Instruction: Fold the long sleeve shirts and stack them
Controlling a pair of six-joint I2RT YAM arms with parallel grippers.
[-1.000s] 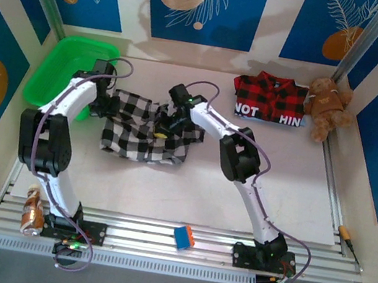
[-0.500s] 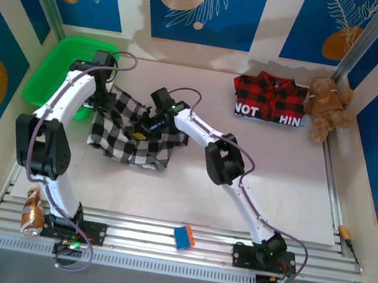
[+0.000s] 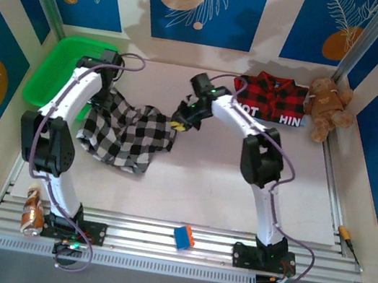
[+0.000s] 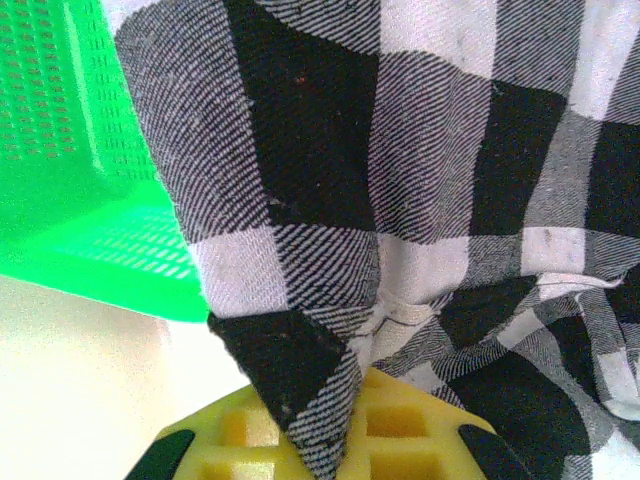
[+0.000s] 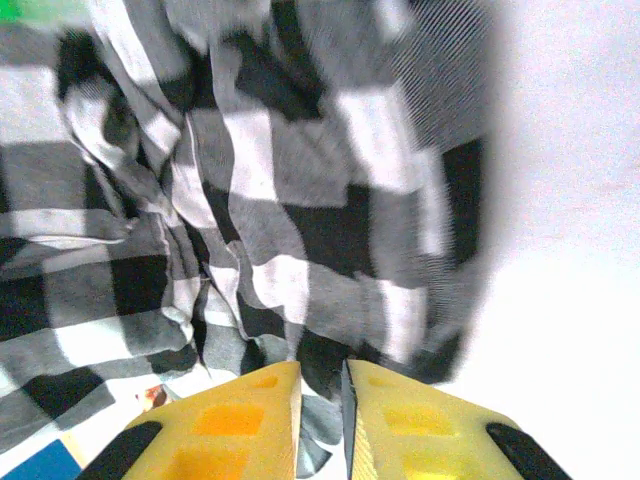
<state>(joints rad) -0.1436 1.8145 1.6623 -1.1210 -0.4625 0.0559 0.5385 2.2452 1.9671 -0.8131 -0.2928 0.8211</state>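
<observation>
The black-and-white checked shirt [image 3: 126,133] lies crumpled on the table at left centre, partly lifted. My left gripper [image 3: 100,94] is shut on its upper left edge beside the basket. In the left wrist view the checked cloth [image 4: 400,170] is pinched between the yellow fingers [image 4: 400,425] of the left gripper [image 4: 335,440]. My right gripper [image 3: 180,119] is at the shirt's upper right corner. Seen from the right wrist, the right gripper [image 5: 320,400] has its fingers nearly together with checked cloth [image 5: 300,230] visible through the narrow gap. The red-and-black plaid shirt [image 3: 269,101] lies folded at the back right.
The green plastic basket [image 3: 58,71] [image 4: 70,150] stands at the back left, close to my left gripper. A brown teddy bear [image 3: 327,106] sits at the far right by the plaid shirt. A blue-and-orange block [image 3: 184,236] and a can [image 3: 31,213] rest on the front rail.
My right gripper has swung right and back toward the plaid shirt, letting go of the checked shirt's corner. The shirt has shifted left and bunched. The left gripper stays by the basket.
</observation>
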